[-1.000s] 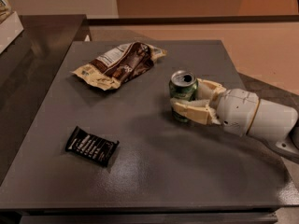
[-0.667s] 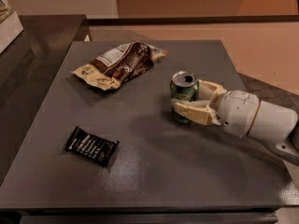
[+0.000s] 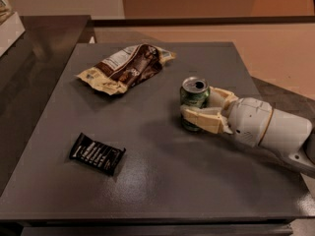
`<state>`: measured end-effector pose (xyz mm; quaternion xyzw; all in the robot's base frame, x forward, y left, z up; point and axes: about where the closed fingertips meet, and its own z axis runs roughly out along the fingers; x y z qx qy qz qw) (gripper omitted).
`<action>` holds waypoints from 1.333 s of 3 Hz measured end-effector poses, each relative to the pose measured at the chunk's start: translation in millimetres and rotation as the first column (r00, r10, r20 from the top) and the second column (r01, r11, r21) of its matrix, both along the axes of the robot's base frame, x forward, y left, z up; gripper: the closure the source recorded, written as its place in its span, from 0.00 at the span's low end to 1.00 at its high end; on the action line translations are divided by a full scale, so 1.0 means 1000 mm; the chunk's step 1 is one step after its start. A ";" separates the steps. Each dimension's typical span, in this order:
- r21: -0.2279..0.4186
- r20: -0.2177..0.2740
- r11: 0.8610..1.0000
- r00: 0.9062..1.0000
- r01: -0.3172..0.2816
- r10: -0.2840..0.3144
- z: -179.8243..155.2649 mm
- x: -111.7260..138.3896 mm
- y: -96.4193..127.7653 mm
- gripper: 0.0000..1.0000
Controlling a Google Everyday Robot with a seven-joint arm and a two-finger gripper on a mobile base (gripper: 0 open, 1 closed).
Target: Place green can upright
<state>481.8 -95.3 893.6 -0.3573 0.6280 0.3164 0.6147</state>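
Note:
The green can [image 3: 193, 95] stands upright on the grey table [image 3: 162, 181], right of centre, its silver pull-tab top facing up. My gripper [image 3: 197, 103] reaches in from the right, its white arm [image 3: 268, 129] low over the table. Its cream fingers [image 3: 203, 119] sit on either side of the can, one along the near side and one behind it, and they are opening around the can's body. The can's lower part is partly hidden by the near finger.
A crumpled brown and cream chip bag [image 3: 125, 68] lies at the back left of the table. A small black packet [image 3: 97, 153] lies at the front left. A dark counter [image 3: 29, 58] adjoins on the left. The table's right edge is close behind the arm.

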 end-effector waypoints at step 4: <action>0.009 -0.003 1.000 1.000 -0.004 0.004 -0.002 0.000 0.004 0.00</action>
